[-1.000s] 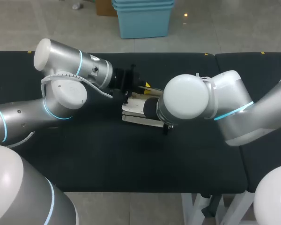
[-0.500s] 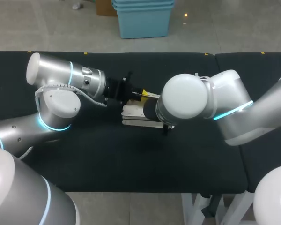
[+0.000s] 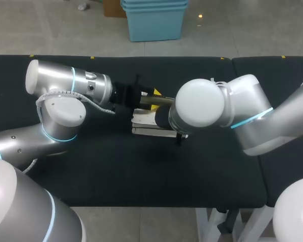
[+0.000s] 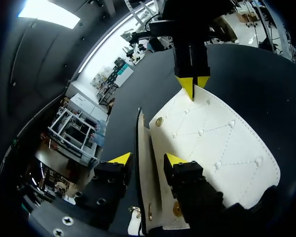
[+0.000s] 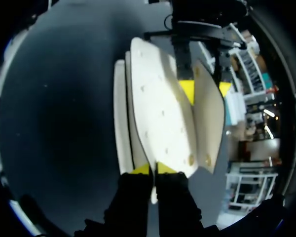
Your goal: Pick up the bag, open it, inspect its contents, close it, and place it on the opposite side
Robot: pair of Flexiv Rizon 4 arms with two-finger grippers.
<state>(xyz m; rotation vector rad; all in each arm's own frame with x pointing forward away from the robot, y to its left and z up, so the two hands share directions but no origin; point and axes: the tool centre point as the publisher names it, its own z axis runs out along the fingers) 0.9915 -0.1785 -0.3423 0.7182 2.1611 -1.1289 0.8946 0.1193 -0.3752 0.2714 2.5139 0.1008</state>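
Observation:
A white quilted bag (image 3: 143, 121) stands on the black table (image 3: 141, 171) between my two arms. In the left wrist view my left gripper (image 4: 147, 159) is open, its yellow tips either side of a thin upright bag panel (image 4: 144, 148). Beside it lies the raised quilted flap (image 4: 217, 143) with a gold snap. My right gripper (image 4: 191, 88) pinches that flap's far edge. In the right wrist view my right gripper (image 5: 153, 169) is shut on the flap (image 5: 158, 108), and the left gripper (image 5: 205, 90) straddles the neighbouring panel (image 5: 207, 118). In the head view my right arm's joint hides its gripper.
The table's seam runs at the right (image 3: 232, 65). Bare black surface lies in front of the bag and to its left, under my left arm (image 3: 65, 101).
My left gripper's fingers have come apart from the bag panel that they pinched. The left wrist has turned and drawn back a little to the left. Bag and right arm have stayed put.

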